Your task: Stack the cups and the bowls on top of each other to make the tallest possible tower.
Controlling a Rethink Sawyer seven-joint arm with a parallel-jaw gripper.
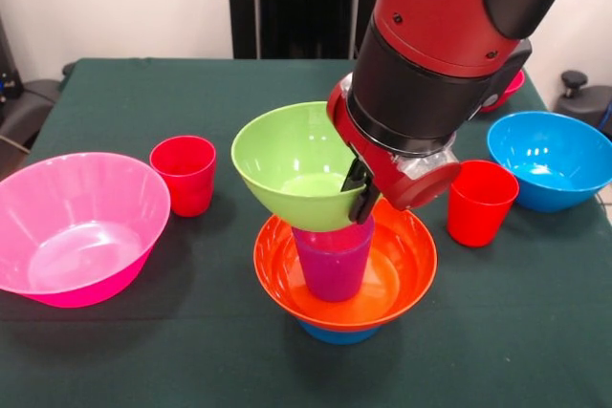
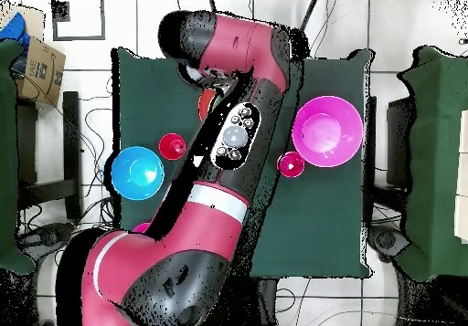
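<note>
Three pieces are piled in the middle of the green-covered table [image 1: 115, 351]: a small blue plastic bowl [image 1: 337, 334] lowest, a wide orange plastic bowl [image 1: 402, 279] on it, and a purple plastic cup [image 1: 332, 263] standing inside. A tilted lime green plastic bowl [image 1: 287, 164] is held just over the purple cup, its rim clamped in the black pincer [image 1: 361, 188]. Two red plastic cups [image 1: 184, 174] are set on either side, with a large pink plastic bowl [image 1: 76, 226] and a large blue plastic bowl [image 1: 552, 160] farther out.

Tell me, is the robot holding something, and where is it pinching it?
Yes. The gripper holds the green bowl, pinching its rim on the side nearest the arm, right over the purple cup.
</note>
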